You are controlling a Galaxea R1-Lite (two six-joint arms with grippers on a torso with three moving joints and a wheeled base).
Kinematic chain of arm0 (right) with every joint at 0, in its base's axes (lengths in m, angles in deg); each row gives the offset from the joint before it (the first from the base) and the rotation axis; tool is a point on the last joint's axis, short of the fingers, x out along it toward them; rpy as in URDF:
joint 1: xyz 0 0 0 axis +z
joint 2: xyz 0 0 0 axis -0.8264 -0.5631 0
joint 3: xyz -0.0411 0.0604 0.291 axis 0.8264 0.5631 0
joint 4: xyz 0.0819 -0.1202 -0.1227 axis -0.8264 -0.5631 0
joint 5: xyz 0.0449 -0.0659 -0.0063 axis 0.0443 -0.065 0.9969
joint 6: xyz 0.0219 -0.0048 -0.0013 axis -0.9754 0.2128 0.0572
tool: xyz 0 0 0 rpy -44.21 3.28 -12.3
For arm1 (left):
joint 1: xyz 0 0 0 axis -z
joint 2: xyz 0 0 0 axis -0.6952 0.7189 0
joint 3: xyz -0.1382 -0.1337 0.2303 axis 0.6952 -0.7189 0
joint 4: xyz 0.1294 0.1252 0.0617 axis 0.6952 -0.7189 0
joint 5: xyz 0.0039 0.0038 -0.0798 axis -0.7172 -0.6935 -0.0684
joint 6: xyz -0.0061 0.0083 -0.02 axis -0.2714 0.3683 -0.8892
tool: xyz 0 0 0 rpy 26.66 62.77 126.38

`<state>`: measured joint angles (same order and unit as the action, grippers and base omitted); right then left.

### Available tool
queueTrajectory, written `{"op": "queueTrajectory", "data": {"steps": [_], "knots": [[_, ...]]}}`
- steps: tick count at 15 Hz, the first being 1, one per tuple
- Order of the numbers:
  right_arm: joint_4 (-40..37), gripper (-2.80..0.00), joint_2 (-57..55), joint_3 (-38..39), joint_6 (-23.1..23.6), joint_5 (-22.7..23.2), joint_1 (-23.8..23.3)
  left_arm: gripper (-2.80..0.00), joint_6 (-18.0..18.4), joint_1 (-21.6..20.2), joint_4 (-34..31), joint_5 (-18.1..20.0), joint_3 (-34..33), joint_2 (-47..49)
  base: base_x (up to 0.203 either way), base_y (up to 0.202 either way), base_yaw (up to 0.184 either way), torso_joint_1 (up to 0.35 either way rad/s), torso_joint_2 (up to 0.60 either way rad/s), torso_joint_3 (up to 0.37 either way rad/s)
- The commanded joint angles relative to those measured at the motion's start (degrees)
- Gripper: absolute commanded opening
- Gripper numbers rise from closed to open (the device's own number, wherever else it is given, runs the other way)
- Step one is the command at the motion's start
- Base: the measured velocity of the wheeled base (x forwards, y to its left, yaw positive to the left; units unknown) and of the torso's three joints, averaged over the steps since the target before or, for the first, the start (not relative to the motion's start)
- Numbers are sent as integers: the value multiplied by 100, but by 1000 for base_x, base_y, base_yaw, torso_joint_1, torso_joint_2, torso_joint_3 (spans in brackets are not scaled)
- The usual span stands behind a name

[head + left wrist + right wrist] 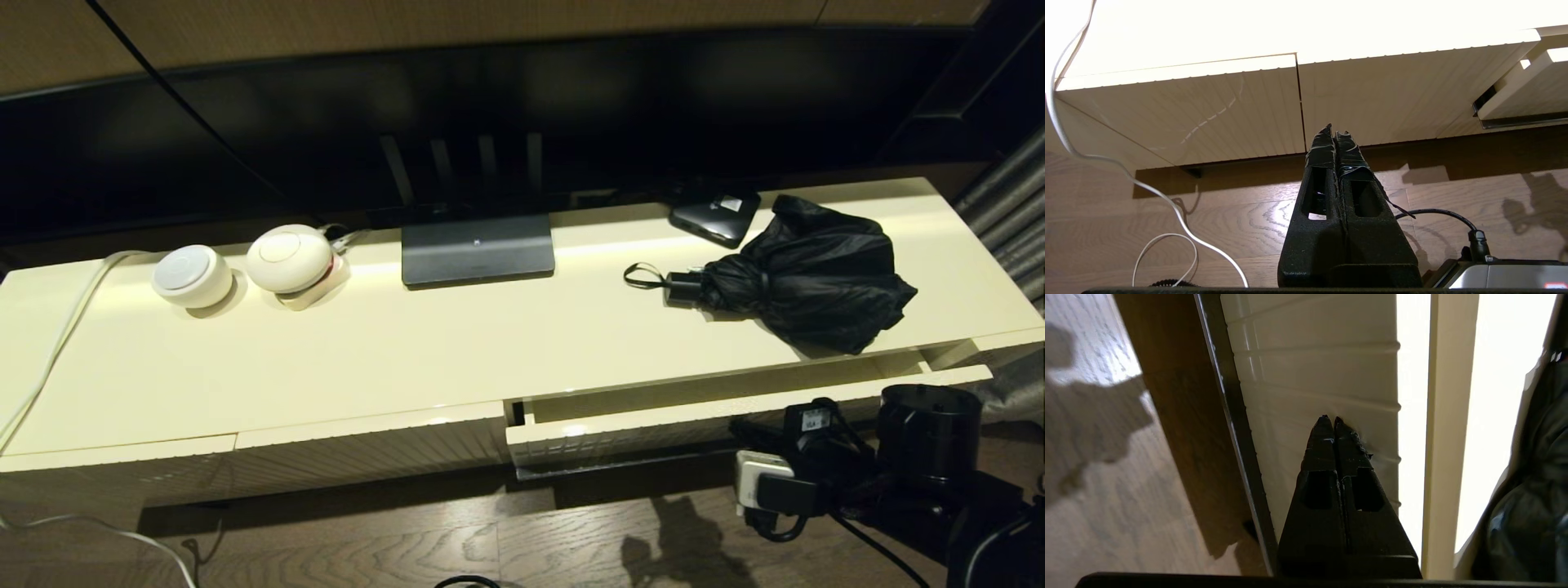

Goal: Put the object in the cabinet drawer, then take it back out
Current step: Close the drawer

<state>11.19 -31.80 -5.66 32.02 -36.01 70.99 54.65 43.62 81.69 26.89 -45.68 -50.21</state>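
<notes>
Umbrella fabric lay slumped on the cabinet worktop, up beyond the right gripper, whose jaws were pressed together at the ribbed front of the drawer (pulled only slightly out). Its long axis ran along the worktop, handle pointing towards the left arm's side. The left gripper, jaws also together, hung far from it, so the right arm looked nearer.

The glossy cream lacquered worktop mirrors the light, and the cream drawer has a finely ribbed, shiny front with a dark metal-looking bar handle. The black folding umbrella is loose, crinkled cloth with a faint sheen. The brown floor shows wood grain. The black left tool looks rough and matt, with wrinkled tape at its tips.
</notes>
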Motion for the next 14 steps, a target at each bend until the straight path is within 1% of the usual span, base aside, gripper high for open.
{"op": "queueTrajectory", "data": {"steps": [1, 5, 10, 12, 14], "knots": [[49, -280, -82, -82, 100, 23, 3, -280, 1, -2, 1, -1, -18, 5, 0, 0, 0, 0, 0, 0], [216, -280, -286, -241, 161, 32, 3, -280, 1, -2, 1, -1, -18, -1, 0, 0, 0, 0, 0, 0], [219, -280, -454, -455, 272, 32, 12, -280, 1, -2, 1, -1, -18, 7, 0, 0, 0, 0, 0, 0], [216, -280, -497, -539, 425, 32, 3, -280, 1, -2, 1, -1, -18, 3, 0, 0, 0, 0, 0, 0], [216, -280, -521, -575, 434, 32, 3, -280, 1, -2, 1, -1, -18, 7, 0, 0, 0, 0, 0, 0]]}}
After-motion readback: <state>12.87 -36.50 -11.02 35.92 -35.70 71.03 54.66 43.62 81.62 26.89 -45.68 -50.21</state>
